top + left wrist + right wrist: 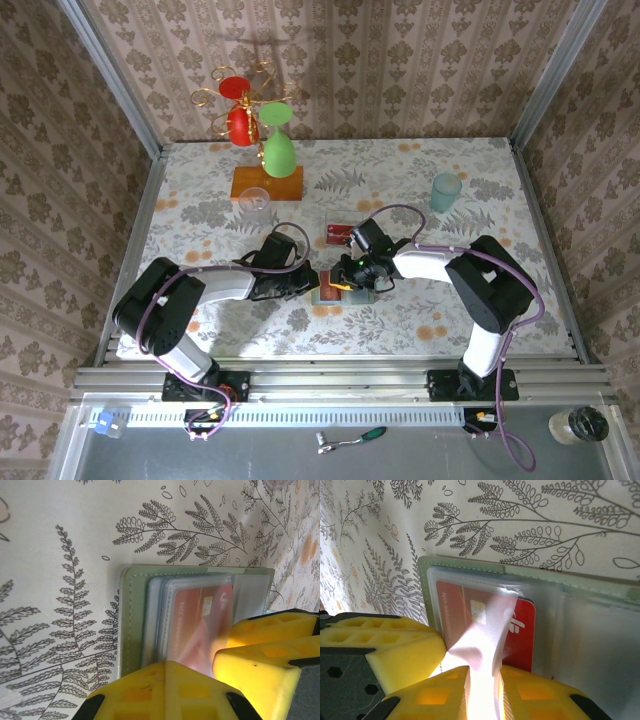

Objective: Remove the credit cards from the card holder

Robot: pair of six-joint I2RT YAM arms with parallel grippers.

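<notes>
The right claw is part open over a clear sleeve of the open wallet. It does not seem to have the card itself (at least as far as its own camera shows). Under that sleeve the red card lies flat in its pocket, chip side up. The wallet lies spread open on the patterned table.

The left claw is closed at the wallet's near edge. I cannot tell whether it pinches something or only presses down.

The main risk, I judge, is that a pull moves the sleeve and not the card. The thin film may stretch, tear or slip from the fingers, leaving the card inside. If the left claw's hold is light, the whole wallet may lift or skid toward the right arm. A card that comes free suddenly could also slide off across the table.
</notes>
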